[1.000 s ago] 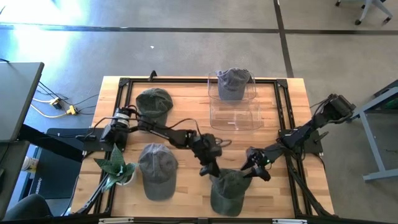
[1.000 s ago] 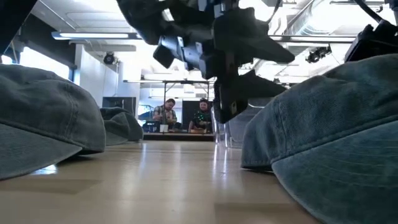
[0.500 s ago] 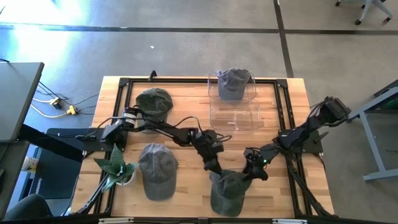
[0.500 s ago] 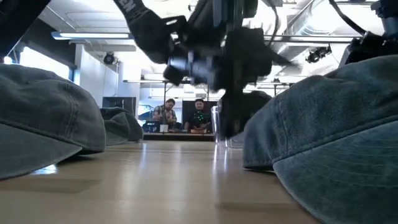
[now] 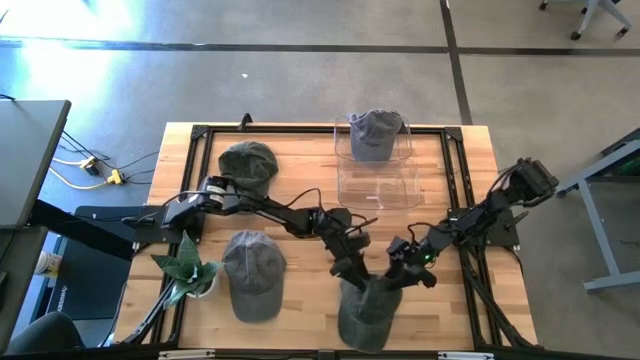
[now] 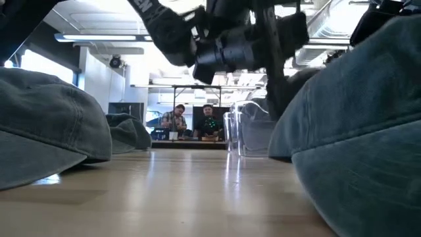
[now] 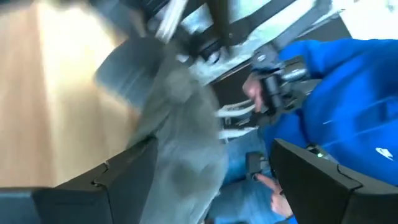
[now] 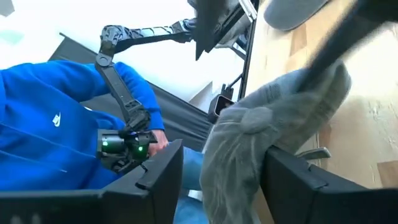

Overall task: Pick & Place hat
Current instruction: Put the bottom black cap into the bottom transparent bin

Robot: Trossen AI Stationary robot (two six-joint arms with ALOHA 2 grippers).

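Both my grippers are on the hat (image 5: 365, 308) at the front edge of the table (image 5: 300, 300). My left gripper (image 5: 352, 272) pinches its near-left rim, and the cloth bunches between my fingers (image 7: 118, 180) in the left wrist view. My right gripper (image 5: 397, 279) is still closing on the opposite rim, fabric gathered between its fingers (image 8: 298, 180). The hat looks pulled up into a narrow shape. Three more hats sit elsewhere: one (image 5: 252, 273) beside the plant (image 5: 186, 266), one (image 5: 247, 163) at the back left, one (image 5: 375, 132) in the clear bin (image 5: 378, 170).
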